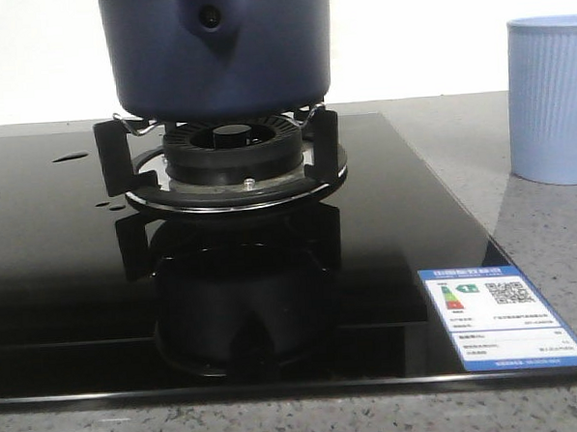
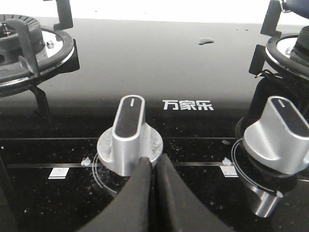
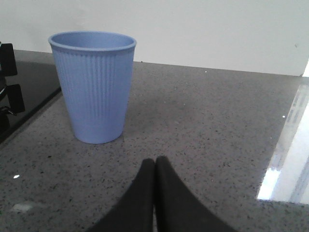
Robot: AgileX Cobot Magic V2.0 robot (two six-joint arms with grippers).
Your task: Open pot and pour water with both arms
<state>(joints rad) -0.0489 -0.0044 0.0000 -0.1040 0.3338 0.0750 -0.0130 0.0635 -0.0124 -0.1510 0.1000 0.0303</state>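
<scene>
The dark navy-blue pot (image 1: 217,50) sits on the burner grate (image 1: 236,166) at the top of the front view; its handle mount with a round hole faces me and its top is cut off by the frame. No gripper shows in the front view. My left gripper (image 2: 152,162) is shut and empty, its tips just in front of a silver stove knob (image 2: 129,135). My right gripper (image 3: 155,162) is shut and empty above the grey counter, a short way in front of the pale-blue ribbed cup (image 3: 94,87), which also shows in the front view (image 1: 552,101).
The black glass hob (image 1: 176,280) carries a second silver knob (image 2: 279,133), another burner (image 2: 29,48) and an energy label (image 1: 502,321). Water drops (image 1: 70,157) lie on the glass. The speckled grey counter (image 3: 203,125) lies around the cup.
</scene>
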